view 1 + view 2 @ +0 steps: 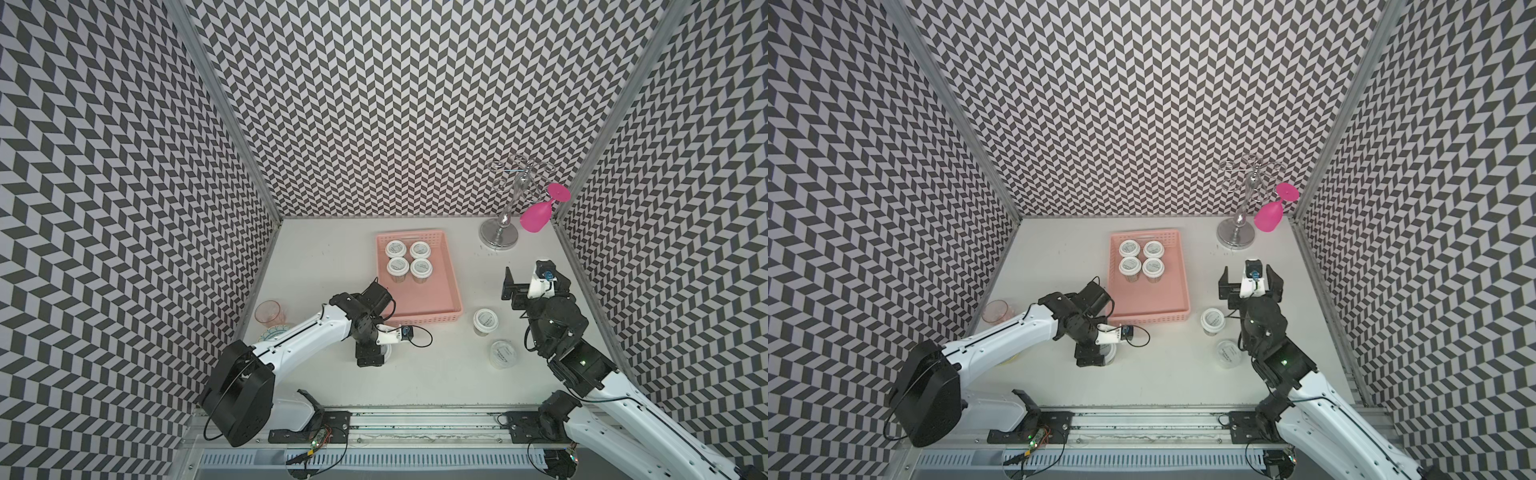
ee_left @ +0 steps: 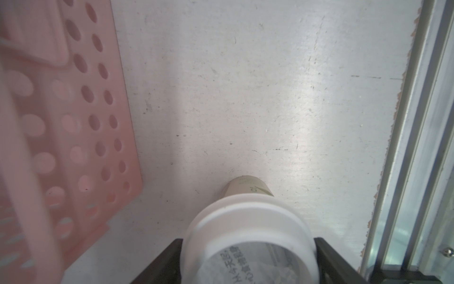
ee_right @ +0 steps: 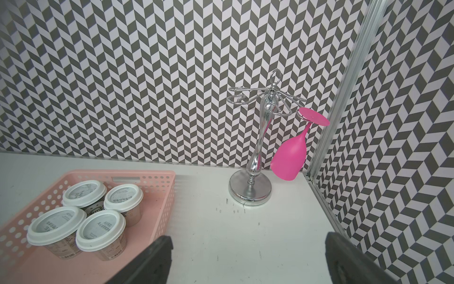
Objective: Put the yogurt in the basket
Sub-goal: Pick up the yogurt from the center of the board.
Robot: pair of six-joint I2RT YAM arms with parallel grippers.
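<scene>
Your white table (image 1: 436,382) carries the basket (image 1: 424,322), three loose tubs (image 1: 485,320), a cup (image 1: 268,313), a plate (image 1: 272,332) and a glass stand (image 1: 498,239).

The salmon-pink perforated basket (image 1: 432,323) sits on the worktop (image 1: 440,374). Its far end holds four upright yogurt tubs (image 1: 396,248) in a tight two-by-two square, white lids with dark print facing up. A fifth tub (image 2: 248,233), tan-sided, stands just outside the basket's near wall, between the fingers (image 2: 169,258) of the left gripper (image 1: 373,358). A white-lidded tub (image 1: 485,319) and a translucent tub (image 1: 503,354) stand upright near the basket's near right corner.
</scene>
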